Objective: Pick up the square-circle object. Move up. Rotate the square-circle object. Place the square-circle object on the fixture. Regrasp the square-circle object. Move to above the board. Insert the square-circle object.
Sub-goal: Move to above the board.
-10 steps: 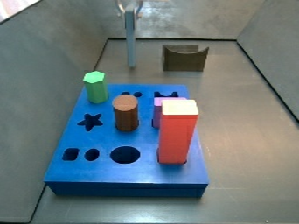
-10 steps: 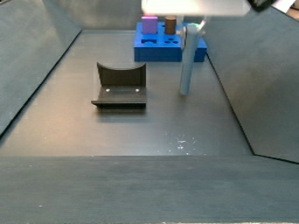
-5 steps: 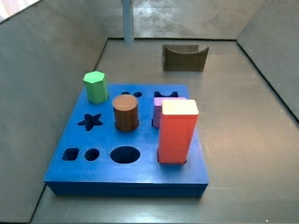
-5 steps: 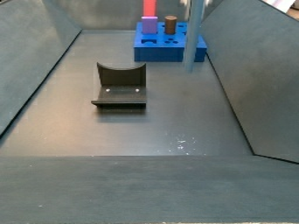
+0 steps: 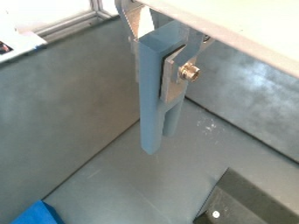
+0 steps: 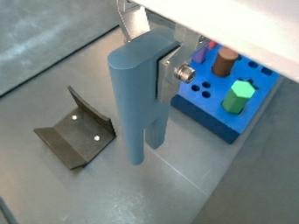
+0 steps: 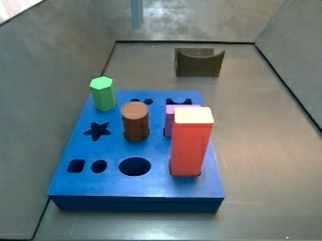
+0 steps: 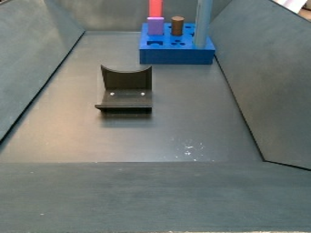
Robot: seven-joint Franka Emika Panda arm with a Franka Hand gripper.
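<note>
One square-circle object (image 5: 156, 96): two-legged piece, pale steel-blue, matte, plain faces, rounded at the upper end as seen in a wrist view (image 6: 136, 103). Held upright, well above the grey floor, clamped near its upper part between the silver finger plates (image 5: 177, 66) of the tool (image 5: 163, 54); tool closed on the piece, a bolt head visible on the plate. Lower end hanging free, touching nothing. In both side views only a sliver of the piece at the upper edge (image 7: 136, 11) (image 8: 203, 11).

Handling, by judgement: rigid, probably light, smooth-sided, so liable to pivot or slip in a two-plate grip if knocked; best taken on flat opposite faces, away from the end to be inserted.

One fixture (image 6: 77, 133): dark olive-brown block with curved notch, on the floor, below and beside the piece, well apart.

One board (image 7: 138, 160): bright blue, carrying green hexagonal peg (image 7: 102, 93), brown cylinder (image 7: 135, 121), red block (image 7: 191, 142).
</note>
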